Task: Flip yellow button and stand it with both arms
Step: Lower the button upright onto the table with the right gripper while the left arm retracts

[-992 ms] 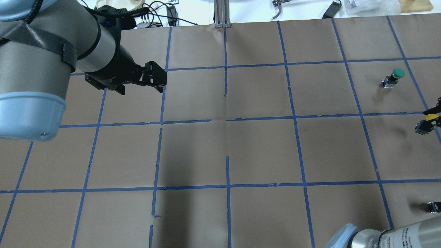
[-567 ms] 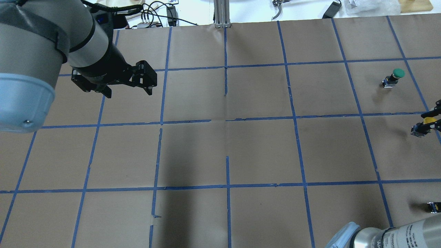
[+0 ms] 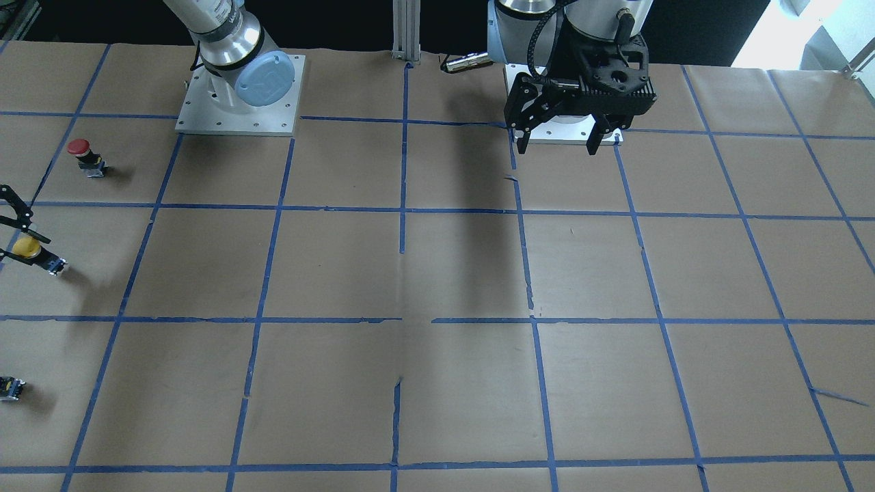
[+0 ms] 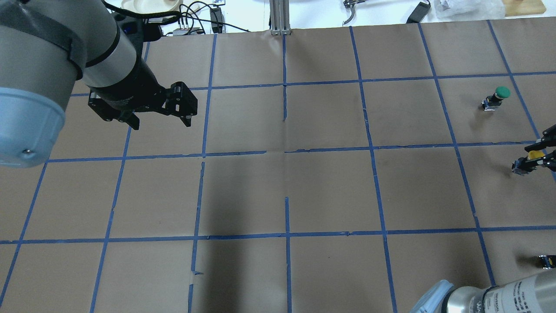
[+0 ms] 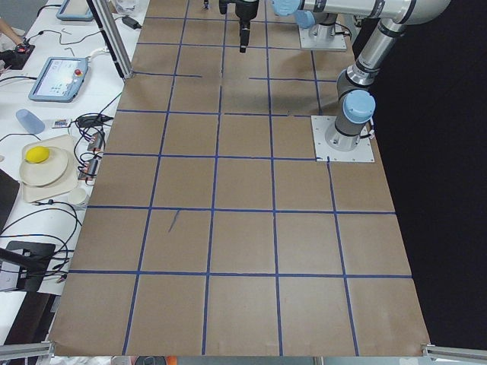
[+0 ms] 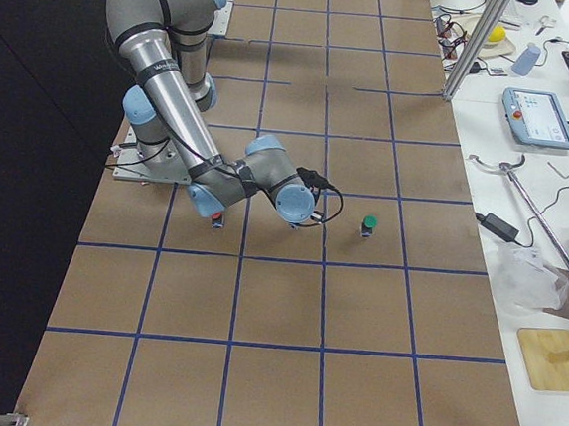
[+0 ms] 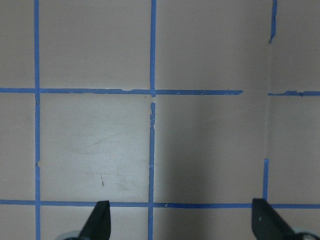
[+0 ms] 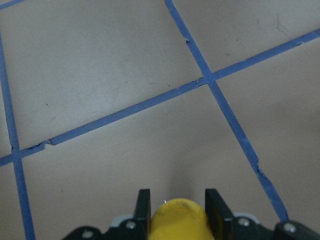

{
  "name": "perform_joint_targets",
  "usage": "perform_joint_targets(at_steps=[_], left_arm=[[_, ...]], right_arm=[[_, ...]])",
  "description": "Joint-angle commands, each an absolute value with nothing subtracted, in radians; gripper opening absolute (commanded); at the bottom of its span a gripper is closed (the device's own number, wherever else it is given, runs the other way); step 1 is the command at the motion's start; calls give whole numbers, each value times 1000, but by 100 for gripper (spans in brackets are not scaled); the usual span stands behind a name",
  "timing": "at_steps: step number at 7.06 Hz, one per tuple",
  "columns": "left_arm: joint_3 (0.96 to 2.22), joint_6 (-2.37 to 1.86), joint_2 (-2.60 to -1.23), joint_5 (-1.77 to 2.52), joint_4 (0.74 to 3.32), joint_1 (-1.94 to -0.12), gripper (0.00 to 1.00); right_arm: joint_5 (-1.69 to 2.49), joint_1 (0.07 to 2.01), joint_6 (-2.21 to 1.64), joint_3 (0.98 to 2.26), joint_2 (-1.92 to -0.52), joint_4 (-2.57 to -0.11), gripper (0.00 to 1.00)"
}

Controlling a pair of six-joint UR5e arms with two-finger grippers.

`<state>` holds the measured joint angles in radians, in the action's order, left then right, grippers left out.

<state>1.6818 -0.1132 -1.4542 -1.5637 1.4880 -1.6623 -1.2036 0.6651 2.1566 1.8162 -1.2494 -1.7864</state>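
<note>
Since a second ago the black two-finger right gripper [image 8: 179, 210], clenched on the cap of the yellow-capped push-button [image 3: 26, 247] with its black boxy body, has carried it slightly inward over the brown paper worktop [image 4: 330, 187], near its right edge. The black left gripper [image 4: 160, 122], jaws spread and empty, has shifted leftward. Off the worktop, a cream plate [image 5: 23, 176] holds a round yellow object [image 5: 38, 155].

Right gripper [image 4: 537, 153] — cropped by the overhead view's edge; yellow button [image 8: 178, 220] — by the wrist view's.
</note>
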Motion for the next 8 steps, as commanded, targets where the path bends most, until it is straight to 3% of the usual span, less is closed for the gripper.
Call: perform_joint_targets(at_steps=[1,3,4,8], left_arm=[[1684,-98,-1447,-1562,1488,-1661,100],[1684,-83,-1445,-1560,1483,-1651,100],[1680,-77,-1451,-1556,1456,-1649,100],[1684,-66,-1454,-1554,1445,-1647,100]], right_arm=[[-1198,664,2183,1815,-1241,-1766,15],[-1195,664,2171,1816,-1241,-1764,89],[-1195,664,2146,1816,-1241,-1761,99],[-1210,689,1884,1801,-1337,-1759,100]])
